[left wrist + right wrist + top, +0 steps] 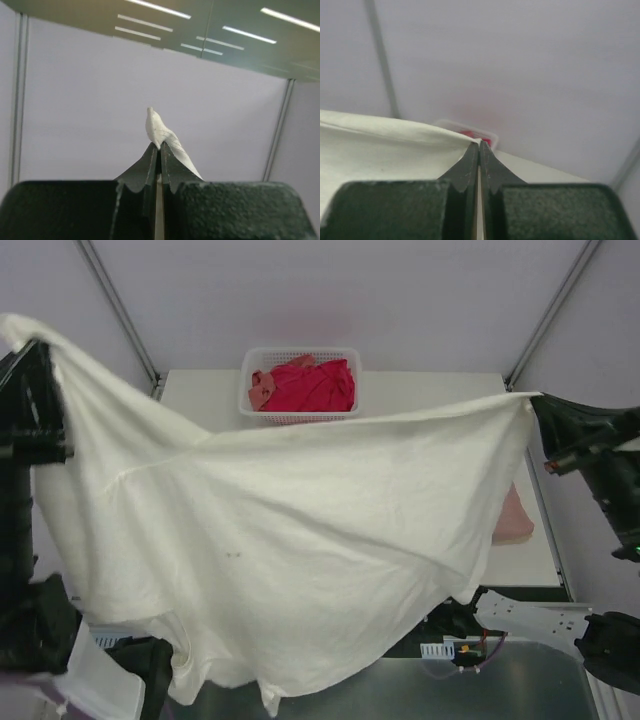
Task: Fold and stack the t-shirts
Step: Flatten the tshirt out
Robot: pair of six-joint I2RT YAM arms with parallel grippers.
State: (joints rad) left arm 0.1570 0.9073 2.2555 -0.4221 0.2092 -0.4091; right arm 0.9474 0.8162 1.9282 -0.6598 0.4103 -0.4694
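A cream t-shirt (290,540) hangs spread in the air between both arms, high above the table. At the far left my left gripper (22,340) is shut on one corner of it; a twisted cream tip (159,129) sticks out past the left gripper (160,146). On the right my right gripper (535,400) is shut on the opposite corner, with the cloth (385,150) running off to the left of the right gripper (480,145). A dusty pink t-shirt (514,518) lies on the table at the right, mostly hidden by the cream one.
A white lattice basket (300,355) stands at the table's far edge holding a magenta-red shirt (315,385) and a salmon one (262,388). The table's right edge (550,540) runs beside the pink shirt. Cables and mounts (470,645) sit near the arm bases.
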